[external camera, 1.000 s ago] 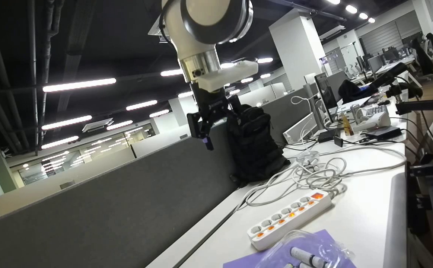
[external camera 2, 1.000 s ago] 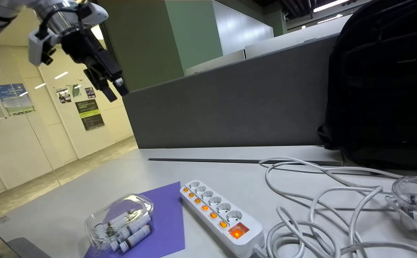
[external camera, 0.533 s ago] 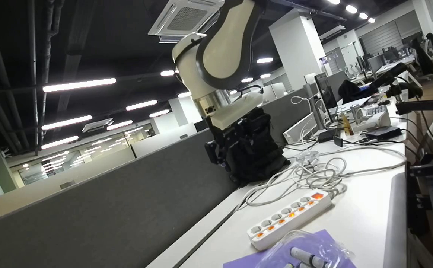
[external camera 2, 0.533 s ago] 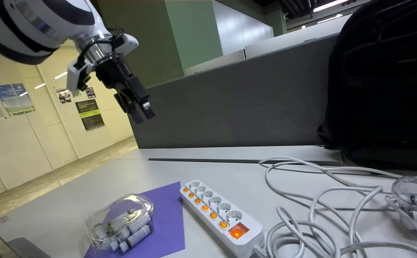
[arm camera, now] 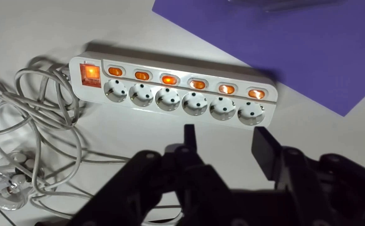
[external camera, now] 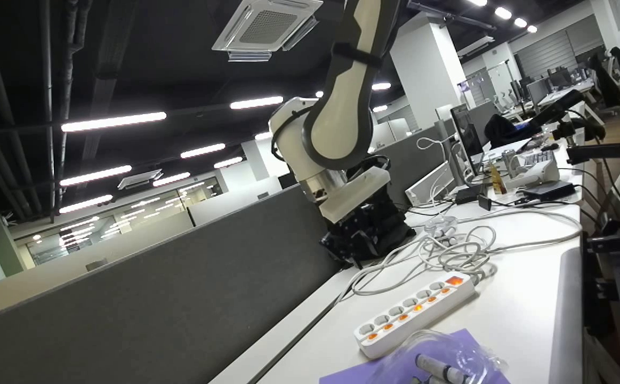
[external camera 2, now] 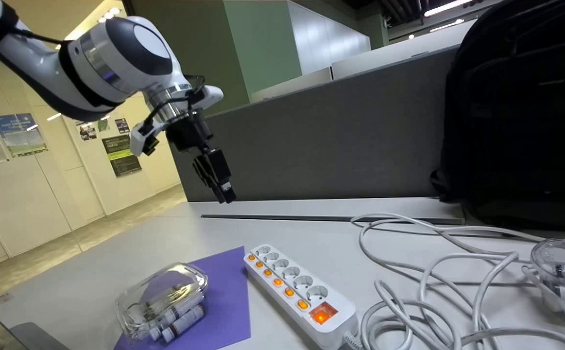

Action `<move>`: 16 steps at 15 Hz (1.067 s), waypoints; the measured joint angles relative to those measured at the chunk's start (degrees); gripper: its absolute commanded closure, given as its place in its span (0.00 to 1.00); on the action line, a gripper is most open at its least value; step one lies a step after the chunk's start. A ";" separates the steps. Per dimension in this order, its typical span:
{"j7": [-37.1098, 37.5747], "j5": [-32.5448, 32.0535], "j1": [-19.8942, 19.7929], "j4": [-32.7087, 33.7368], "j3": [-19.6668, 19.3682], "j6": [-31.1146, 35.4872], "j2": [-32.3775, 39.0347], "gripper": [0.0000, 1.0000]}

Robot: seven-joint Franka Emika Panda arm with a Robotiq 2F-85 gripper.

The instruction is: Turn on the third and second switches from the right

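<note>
The long white power strip shows whole in the wrist view [arm camera: 182, 74] and lies on the table in both exterior views [external camera: 416, 321] [external camera 2: 298, 290]. It carries a row of several small orange rocker switches [arm camera: 197, 84] beside its sockets. The switch third from the cord end [arm camera: 169, 79] glows brighter than its neighbours. A larger red-orange switch [arm camera: 90, 74] at the cord end is lit. My gripper [arm camera: 224, 133] is open and empty. In an exterior view the gripper [external camera 2: 226, 194] hovers above the table; there its fingertips overlap and look close together.
A purple sheet [external camera 2: 231, 291] lies beside the strip with a clear plastic box of small bottles [external camera 2: 163, 304] on it. Tangled white cables [external camera 2: 423, 311] lie beyond the cord end. A grey partition [external camera 2: 321, 146] and a black backpack [external camera 2: 515, 121] stand at the back.
The arm and gripper have come down toward the table, moving rightward in both exterior views. The power strip and other objects have not moved.
</note>
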 measured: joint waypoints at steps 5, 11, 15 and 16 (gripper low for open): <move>2.18 -1.55 1.47 0.52 -3.77 1.53 3.82 0.86; 2.00 -1.21 2.98 0.29 -5.01 3.63 4.17 1.00; 2.03 2.04 3.15 -1.56 -6.53 8.53 5.43 1.00; 2.07 2.28 3.15 -1.91 -7.22 9.80 6.08 1.00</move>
